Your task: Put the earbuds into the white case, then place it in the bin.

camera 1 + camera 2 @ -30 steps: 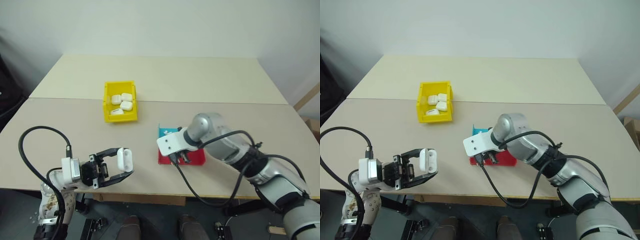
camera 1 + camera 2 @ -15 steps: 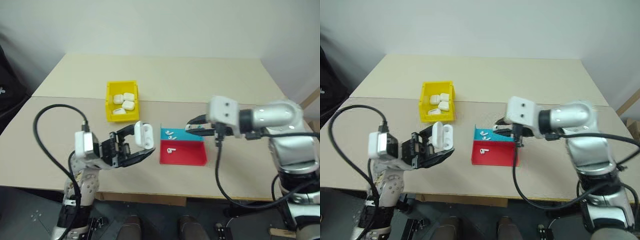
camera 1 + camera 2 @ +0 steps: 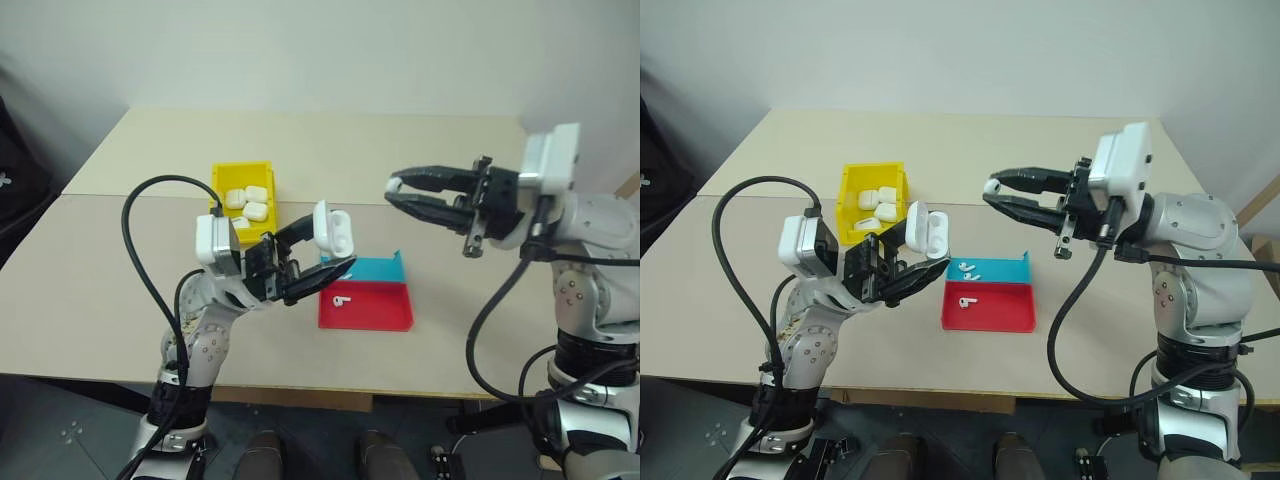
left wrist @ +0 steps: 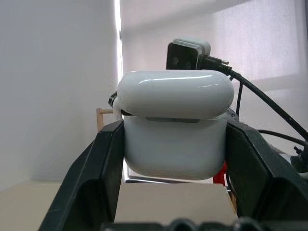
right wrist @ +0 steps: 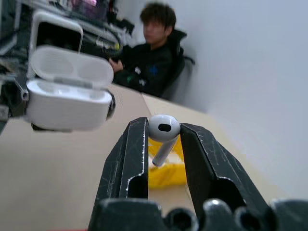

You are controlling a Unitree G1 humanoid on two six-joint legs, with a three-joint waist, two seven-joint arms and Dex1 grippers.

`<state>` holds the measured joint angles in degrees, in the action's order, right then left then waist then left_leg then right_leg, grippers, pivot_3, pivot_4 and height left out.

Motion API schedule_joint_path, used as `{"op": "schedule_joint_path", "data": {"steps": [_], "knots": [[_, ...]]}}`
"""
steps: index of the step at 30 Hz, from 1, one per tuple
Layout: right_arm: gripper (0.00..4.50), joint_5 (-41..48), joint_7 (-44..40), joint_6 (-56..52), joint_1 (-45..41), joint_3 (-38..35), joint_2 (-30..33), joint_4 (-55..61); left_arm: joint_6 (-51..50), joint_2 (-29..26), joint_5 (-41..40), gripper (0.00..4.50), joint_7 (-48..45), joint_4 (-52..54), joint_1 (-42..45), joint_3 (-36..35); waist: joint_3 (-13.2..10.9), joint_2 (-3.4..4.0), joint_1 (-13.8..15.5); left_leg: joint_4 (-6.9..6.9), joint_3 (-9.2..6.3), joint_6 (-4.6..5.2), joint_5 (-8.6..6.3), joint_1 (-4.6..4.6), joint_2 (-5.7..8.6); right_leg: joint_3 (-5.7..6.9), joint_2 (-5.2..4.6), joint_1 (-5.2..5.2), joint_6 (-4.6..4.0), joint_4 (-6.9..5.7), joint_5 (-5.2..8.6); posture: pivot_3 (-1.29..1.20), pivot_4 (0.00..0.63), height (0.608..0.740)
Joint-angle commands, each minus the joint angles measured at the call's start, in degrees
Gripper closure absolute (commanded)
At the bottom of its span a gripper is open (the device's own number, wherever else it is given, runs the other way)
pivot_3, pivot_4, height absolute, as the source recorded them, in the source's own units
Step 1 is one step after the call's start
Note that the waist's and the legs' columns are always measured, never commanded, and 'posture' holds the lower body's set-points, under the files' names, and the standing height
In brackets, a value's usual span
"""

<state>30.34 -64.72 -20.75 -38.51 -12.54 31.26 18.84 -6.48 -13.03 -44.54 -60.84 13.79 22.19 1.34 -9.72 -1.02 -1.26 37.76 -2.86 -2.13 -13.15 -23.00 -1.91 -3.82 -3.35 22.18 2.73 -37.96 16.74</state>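
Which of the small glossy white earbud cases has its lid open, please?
The white case clamped in the left gripper, held above the table; the others lie shut in the yellow plastic bin.

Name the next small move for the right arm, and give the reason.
Probably carry the right gripper toward the white case and line the earbud up over it. The left gripper holds the case up with its lid open, and the two are still apart above the table.

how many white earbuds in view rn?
4. One tiny glossy white plastic earbud is pinched in the right gripper, two lie in the shallow blue tray, and one in the shallow red tray. More may be hidden inside the open white plastic case.
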Motion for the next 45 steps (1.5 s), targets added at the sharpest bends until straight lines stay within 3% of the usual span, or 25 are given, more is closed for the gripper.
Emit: {"op": "schedule_joint_path", "data": {"steps": [1, 13, 45], "knots": [[3.23, 6.54, 0.62, 3.78, -1.57, -2.63, -1.90, 1.08, -0.98, -0.16, -1.44, 1.72, 0.44, 3.11, 0.58, -0.25, 0.00, 0.00, 0.03, 0.00, 0.00, 0.00, 0.00, 0.01, 0.01, 0.00, -0.01, 0.00, 0.00, -0.01, 0.00, 0.00, 0.150, 0.740], [3.23, 13.22, 0.16, 7.22, -2.86, 1.30, -4.50, 0.89, -2.40, 1.72, -2.47, 1.72, -2.37, 1.61, 1.62, 0.48, 0.00, 0.01, 0.14, 0.00, 0.01, 0.00, 0.00, 0.02, 0.01, -0.01, 0.00, 0.00, 0.00, -0.02, 0.00, 0.00, 0.150, 0.740], [3.23, 7.06, -4.89, 14.46, -0.90, 10.01, -5.09, -4.51, -1.86, 2.19, -0.93, 1.72, -4.59, 0.35, 1.93, -0.11, 0.00, 0.01, 0.22, 0.00, 0.00, 0.00, 0.00, 0.01, 0.01, 0.00, 0.00, 0.00, 0.00, 0.01, 0.00, 0.00, 0.150, 0.740]]}}
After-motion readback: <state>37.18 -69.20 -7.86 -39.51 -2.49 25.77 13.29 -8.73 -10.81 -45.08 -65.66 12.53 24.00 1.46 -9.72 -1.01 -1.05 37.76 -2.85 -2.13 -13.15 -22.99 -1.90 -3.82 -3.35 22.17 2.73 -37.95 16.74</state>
